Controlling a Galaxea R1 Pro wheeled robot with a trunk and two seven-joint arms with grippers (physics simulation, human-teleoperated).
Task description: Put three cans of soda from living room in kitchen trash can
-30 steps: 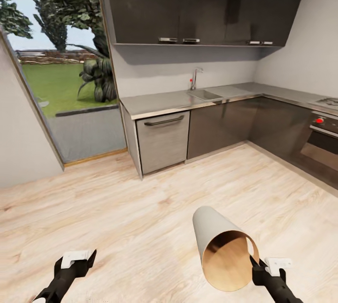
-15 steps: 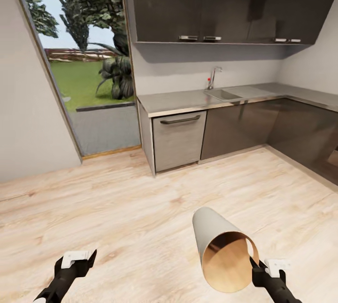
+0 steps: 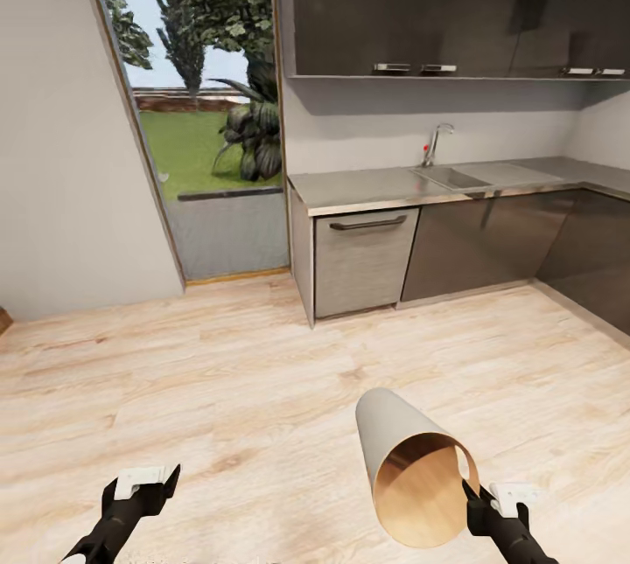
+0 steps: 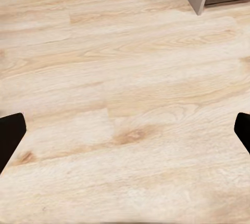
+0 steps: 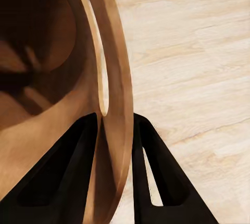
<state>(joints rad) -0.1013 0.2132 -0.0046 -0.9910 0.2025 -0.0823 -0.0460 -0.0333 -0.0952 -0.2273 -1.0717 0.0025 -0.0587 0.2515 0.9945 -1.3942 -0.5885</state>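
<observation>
i hold the tash can (image 3: 411, 468) tipped mouth-first toward me above the wood floor (image 3: 219, 389); grey-tan outside, coppery inside; right gripper (image 3: 477, 498) pinches its rim; left gripper (image 3: 144, 485) gapes empty.

light: bright, even daylight from glass door (image 3: 210, 153) | glare: spot on upper cupboards (image 3: 455, 0) | focus: sharp | edges: walls lean

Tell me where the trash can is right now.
The trash can is in the head view's lower right, held off the wood floor by the right gripper, whose jaws pinch its rim, open mouth tilted toward the camera.
</observation>
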